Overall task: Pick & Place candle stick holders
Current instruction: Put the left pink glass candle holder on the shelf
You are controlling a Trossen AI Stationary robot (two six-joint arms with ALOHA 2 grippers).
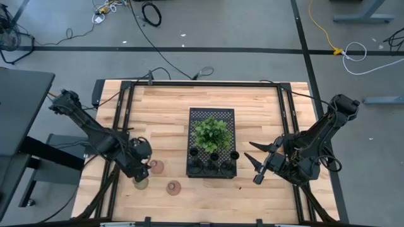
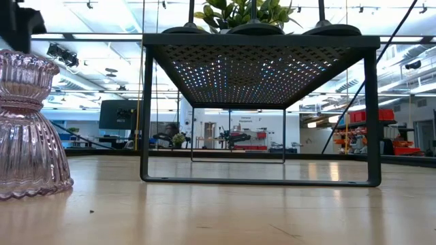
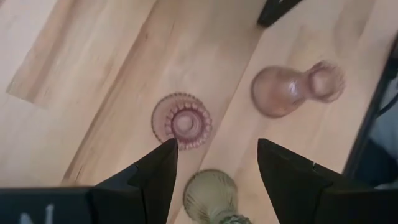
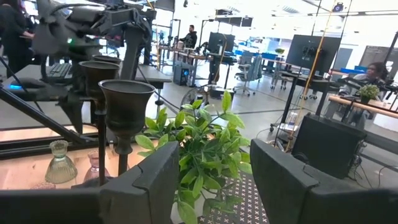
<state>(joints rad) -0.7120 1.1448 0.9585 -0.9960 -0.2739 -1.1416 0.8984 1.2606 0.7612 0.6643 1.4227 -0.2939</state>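
Glass olive holder (image 3: 210, 198), likely fragile and slippery; grip at its narrow neck. Left gripper (image 3: 214, 163) open above it, right gripper (image 4: 211, 177) open, both empty.

Olive holder (image 3: 211, 198) cut off below

Honestly there's basically nothing readable in any of these views, no labels or brand names on the counter or the stuff sitting on it. The one possible thing is a pale mark at the bottom corner of the left wrist view, on the left gripper's (image 3: 214, 171) own dark body, that looks like part of a letter, maybe an N, but it's cut off so I can't say for sure. The screens and signs way back in the room are too small to make out.
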